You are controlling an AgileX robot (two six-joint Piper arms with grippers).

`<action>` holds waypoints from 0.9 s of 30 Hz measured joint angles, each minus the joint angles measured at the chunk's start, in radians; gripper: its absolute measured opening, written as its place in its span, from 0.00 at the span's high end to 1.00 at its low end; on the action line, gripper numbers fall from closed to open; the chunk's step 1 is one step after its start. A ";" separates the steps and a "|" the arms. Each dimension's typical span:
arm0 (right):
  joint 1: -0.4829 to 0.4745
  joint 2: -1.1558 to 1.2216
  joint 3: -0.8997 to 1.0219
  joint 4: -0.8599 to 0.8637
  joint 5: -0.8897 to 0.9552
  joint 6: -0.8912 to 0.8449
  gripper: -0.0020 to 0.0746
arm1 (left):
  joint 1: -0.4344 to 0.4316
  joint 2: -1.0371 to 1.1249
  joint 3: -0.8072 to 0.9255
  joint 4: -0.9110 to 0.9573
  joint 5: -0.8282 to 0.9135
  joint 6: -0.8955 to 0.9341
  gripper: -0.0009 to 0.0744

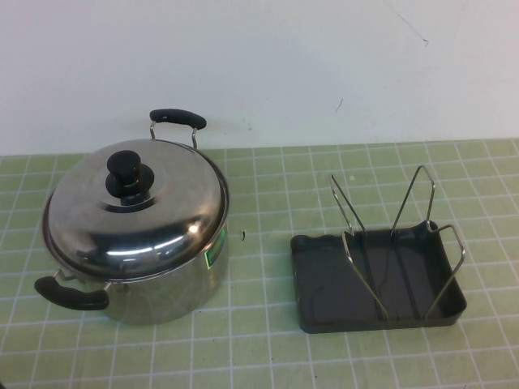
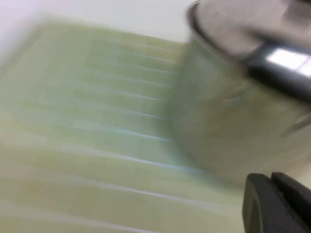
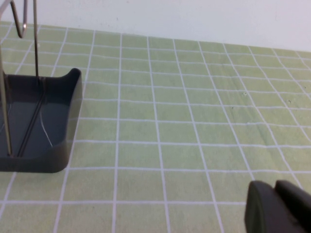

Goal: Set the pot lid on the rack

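The shiny domed pot lid (image 1: 138, 215) with a black knob (image 1: 126, 168) rests on the two-handled steel pot (image 1: 174, 288) at the left of the table. The dark grey rack (image 1: 324, 279) with upright wire loops (image 1: 405, 235) stands to the pot's right. Neither arm shows in the high view. In the blurred left wrist view my left gripper (image 2: 269, 180) is shut and empty, close beside the pot's wall (image 2: 228, 126). In the right wrist view my right gripper (image 3: 273, 187) is shut and empty above the mat, to the side of the rack (image 3: 53, 126).
A green mat with a white grid (image 1: 268, 178) covers the table, and a white wall (image 1: 259, 65) stands behind it. The pot's black handles stick out at the back (image 1: 177, 117) and front left (image 1: 69, 293).
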State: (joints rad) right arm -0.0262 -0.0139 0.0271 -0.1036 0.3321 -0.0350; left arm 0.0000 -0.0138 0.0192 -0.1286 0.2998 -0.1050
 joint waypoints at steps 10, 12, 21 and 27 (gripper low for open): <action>0.000 0.000 0.000 0.000 0.000 0.000 0.94 | 0.000 0.000 0.002 -0.671 -0.161 -0.242 0.99; 0.000 0.000 0.000 0.000 0.000 0.000 0.94 | 0.000 0.000 0.002 -0.670 -0.191 -0.179 0.99; 0.000 0.000 0.000 0.000 0.002 0.000 0.94 | 0.000 0.152 -0.204 -0.617 -0.089 0.437 0.99; 0.000 0.000 0.000 0.000 0.002 0.000 0.94 | 0.000 0.457 -0.374 -0.264 -0.219 0.323 0.99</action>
State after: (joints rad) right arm -0.0262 -0.0139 0.0271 -0.1036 0.3341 -0.0350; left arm 0.0000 0.4429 -0.3551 -0.3923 0.0810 0.2183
